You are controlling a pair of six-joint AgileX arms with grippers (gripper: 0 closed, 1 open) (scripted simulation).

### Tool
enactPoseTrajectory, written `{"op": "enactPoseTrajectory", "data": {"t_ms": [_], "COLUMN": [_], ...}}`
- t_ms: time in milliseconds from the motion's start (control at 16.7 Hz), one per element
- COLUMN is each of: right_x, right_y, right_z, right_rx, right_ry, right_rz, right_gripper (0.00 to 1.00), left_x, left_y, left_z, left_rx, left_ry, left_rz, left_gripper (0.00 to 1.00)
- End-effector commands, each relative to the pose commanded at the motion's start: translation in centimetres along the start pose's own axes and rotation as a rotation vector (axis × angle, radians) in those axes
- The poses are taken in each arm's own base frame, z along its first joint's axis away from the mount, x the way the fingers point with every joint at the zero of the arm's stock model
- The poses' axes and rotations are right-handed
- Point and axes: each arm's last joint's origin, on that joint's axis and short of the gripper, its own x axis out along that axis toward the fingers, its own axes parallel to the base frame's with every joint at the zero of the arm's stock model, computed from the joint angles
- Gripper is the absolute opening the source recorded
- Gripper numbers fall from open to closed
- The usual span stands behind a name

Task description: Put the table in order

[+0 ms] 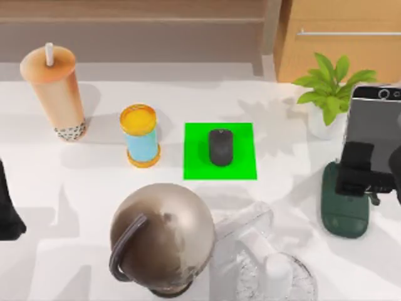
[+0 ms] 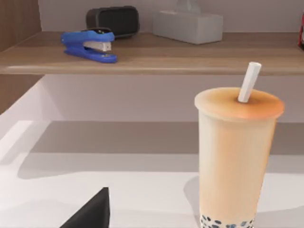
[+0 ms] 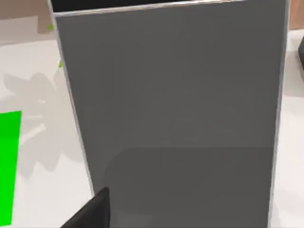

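White table [image 1: 188, 207] lies beneath the right gripper [image 1: 357, 169] at the phone [image 1: 373, 125].

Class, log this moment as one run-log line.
left gripper: parked, table's left edge | right gripper: at upright phone on green stand | mouse: on green mat

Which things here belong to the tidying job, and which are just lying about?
Job, probably: table, phone on stand by right gripper, mouse on mat.
Lying about: tea cup, can, plant, kettle, stapler; left gripper parked at table's left edge.
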Motion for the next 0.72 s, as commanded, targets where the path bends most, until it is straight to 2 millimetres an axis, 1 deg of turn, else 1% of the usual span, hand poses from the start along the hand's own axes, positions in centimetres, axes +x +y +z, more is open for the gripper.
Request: {"op": "enactPoseTrajectory", "data": {"t_ms": [180, 360, 540, 720], "right_x": [-0.1, -0.1, -0.4, -0.7], "right_y": [-3.0, -6.3, -9.1, -11.1], "right_z": [-0.3, -1.5, -2.8, -4.1], "right_rx": [0.016, 0.022, 0.024, 0.001], "right_ry": [-0.023, -0.074, -0.198, -0.365], "right_rz": [0.038, 0.085, 0.14, 0.165], "right_gripper": [1.0, 1.0, 1.0, 1.0], "left_x": [0.0, 0.0, 0.0, 0.0], "left_y": [0.0, 0.0, 0.0, 0.0], "left_z": [0.0, 0.0, 0.0, 0.0], "left_rx": [0.0, 0.0, 0.0, 0.0], "left_ry": [0.0, 0.0, 0.0, 0.0], "left_rz": [0.0, 0.0, 0.0, 0.0], "left_gripper": [1.0, 1.0, 1.0, 1.0]}}
